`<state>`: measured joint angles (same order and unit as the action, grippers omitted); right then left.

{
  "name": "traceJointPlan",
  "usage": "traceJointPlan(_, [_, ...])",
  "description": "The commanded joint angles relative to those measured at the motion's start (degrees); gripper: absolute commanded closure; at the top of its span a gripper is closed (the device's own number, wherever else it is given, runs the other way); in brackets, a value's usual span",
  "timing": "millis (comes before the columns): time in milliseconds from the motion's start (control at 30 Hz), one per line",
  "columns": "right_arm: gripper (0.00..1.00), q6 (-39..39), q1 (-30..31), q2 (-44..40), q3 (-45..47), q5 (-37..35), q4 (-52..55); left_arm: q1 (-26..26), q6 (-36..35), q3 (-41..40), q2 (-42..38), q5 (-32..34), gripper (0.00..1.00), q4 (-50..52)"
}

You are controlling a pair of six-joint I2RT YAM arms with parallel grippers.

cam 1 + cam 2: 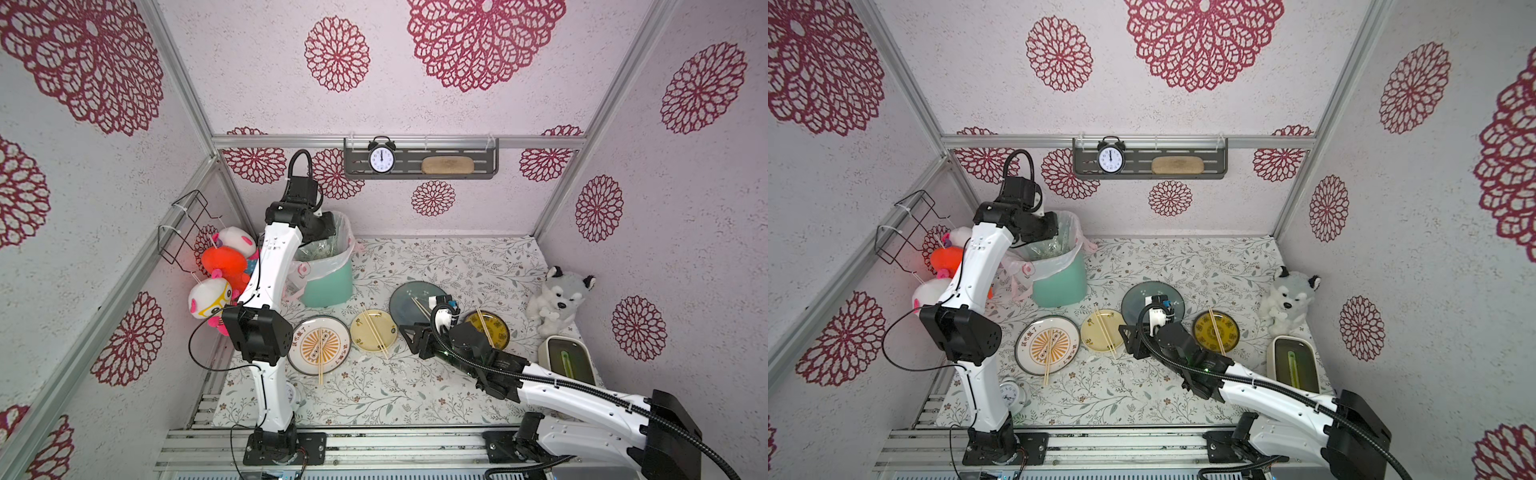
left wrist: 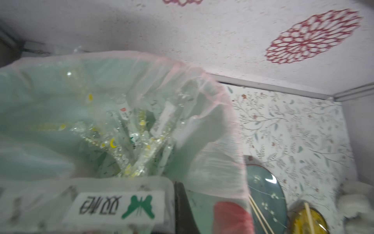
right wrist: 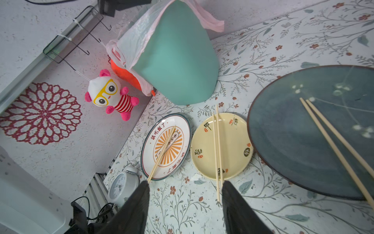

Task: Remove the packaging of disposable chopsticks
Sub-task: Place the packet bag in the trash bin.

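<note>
The left pincer [image 2: 180, 194] hangs over the bin [image 1: 328, 286], jaws pressed together. It seems to pinch a clear sleeve [image 2: 113, 204] with a green butterfly print, though the blur leaves that unsure. More sleeves [image 2: 129, 129] lie crumpled inside the bin. The right pincer [image 3: 185, 183] is spread and holds nothing, high above the table [image 3: 182, 206] beside the cream plate [image 3: 232, 145]. Bare chopsticks [image 3: 217, 154] lie across each of four plates.
</note>
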<state>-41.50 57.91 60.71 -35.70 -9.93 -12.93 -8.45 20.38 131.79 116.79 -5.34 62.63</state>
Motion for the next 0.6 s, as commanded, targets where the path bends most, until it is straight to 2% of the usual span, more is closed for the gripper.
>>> traceJointPlan(0, [0.41,0.8,-0.2,-3.2,2.1,-3.9,-1.0,-0.7,-0.5,4.7,-1.5,-7.9,1.0,1.5])
traceJointPlan(67, [0.41,0.8,-0.3,-4.2,3.1,-5.4,-0.6,-2.7,-1.1,4.8,-2.5,-4.0,1.0,1.4])
traceJointPlan(300, [0.41,0.9,-0.7,-4.7,4.2,-5.7,-1.0,-0.8,2.4,-3.1,-5.6,-7.9,1.0,-4.7])
traceJointPlan(333, [0.41,1.0,-0.7,-4.7,4.3,-5.7,-1.3,-0.2,2.8,-3.9,-5.6,-10.1,1.0,-6.5])
traceJointPlan(400, [0.41,1.0,-0.8,-4.5,4.9,-5.7,-2.4,1.2,5.7,-6.3,-5.5,-19.4,1.0,-10.9])
traceJointPlan(433, [0.41,1.0,-0.8,-4.5,4.9,-6.0,-2.3,1.1,6.2,-6.3,-5.1,-21.0,1.0,-10.8])
traceJointPlan(533, [0.41,0.8,-0.8,-4.3,5.3,-6.7,-2.1,-0.3,6.0,-9.2,-6.1,-18.8,1.0,-11.8])
traceJointPlan(567, [0.41,0.7,-0.8,-4.5,5.6,-6.8,-2.4,0.2,6.9,-11.6,-6.7,-21.4,1.0,-14.0])
